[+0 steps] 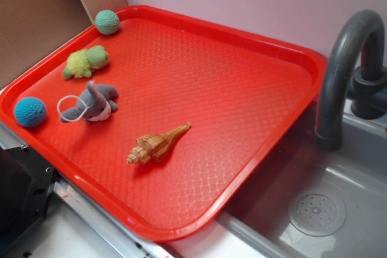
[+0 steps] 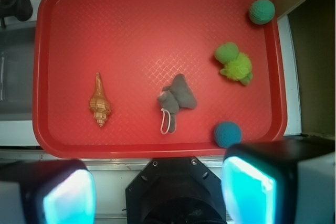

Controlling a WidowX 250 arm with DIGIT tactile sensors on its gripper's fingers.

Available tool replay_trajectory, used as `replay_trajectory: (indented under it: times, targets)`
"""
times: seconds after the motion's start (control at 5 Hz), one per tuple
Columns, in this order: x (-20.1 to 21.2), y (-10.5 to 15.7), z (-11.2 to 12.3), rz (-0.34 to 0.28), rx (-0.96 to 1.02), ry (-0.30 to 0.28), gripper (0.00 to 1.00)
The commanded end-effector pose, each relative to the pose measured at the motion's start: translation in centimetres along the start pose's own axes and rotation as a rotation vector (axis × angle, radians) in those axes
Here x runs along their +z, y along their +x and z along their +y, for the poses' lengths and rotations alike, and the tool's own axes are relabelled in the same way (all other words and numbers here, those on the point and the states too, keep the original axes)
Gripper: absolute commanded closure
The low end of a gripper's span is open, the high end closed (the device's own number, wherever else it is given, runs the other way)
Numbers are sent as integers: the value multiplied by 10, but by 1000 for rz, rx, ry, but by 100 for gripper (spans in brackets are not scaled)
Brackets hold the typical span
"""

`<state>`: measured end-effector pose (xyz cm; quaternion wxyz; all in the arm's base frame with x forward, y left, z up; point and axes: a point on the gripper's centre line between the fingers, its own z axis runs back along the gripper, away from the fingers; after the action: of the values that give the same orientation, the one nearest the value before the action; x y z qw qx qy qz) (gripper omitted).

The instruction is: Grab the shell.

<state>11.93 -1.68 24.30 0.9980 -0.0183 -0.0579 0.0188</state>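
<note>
Your pincer [image 2: 157, 195] is spread wide: in the wrist view the two fingers [image 2: 58, 195] sit at the bottom corners with a broad gap between them, nothing held. It hangs high over the near edge of the red tray [image 2: 157, 3], off the tray contents entirely. You can't see the pincer in the exterior view.

The shell [image 2: 99, 101] lies flat on the tray, alone, in the left part of the wrist view. Its pointed tail aims away from the pincer, the fat knobbly end toward it. In the exterior view the shell [image 1: 157, 144] sits near the tray's front-middle, tail pointing up-right.

Nearest neighbour is the grey plush toy [image 2: 177, 99] with a white loop, to the right of the shell and clear of it. Further right: a blue ball [image 2: 227, 134] near the tray's rim, a green plush [image 2: 234, 63], and a teal ball [image 2: 261, 11] in the far corner. None touch the shell.

Beside the tray you have a grey sink [image 1: 338, 191] with a dark faucet [image 1: 344, 70].
</note>
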Motion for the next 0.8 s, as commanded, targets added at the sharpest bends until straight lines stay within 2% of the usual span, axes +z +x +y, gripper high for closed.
replay_trajectory:
  times: [0.0,0.2,0.4,0.6]
  targets:
    - [0,0,0,0,0,0,0]
    - [-7,4,-15,-34,50,-23,0]
    - [-28,20,-45,-44,23,-35,0]
    - [-52,28,-72,-8,-78,-101,0]
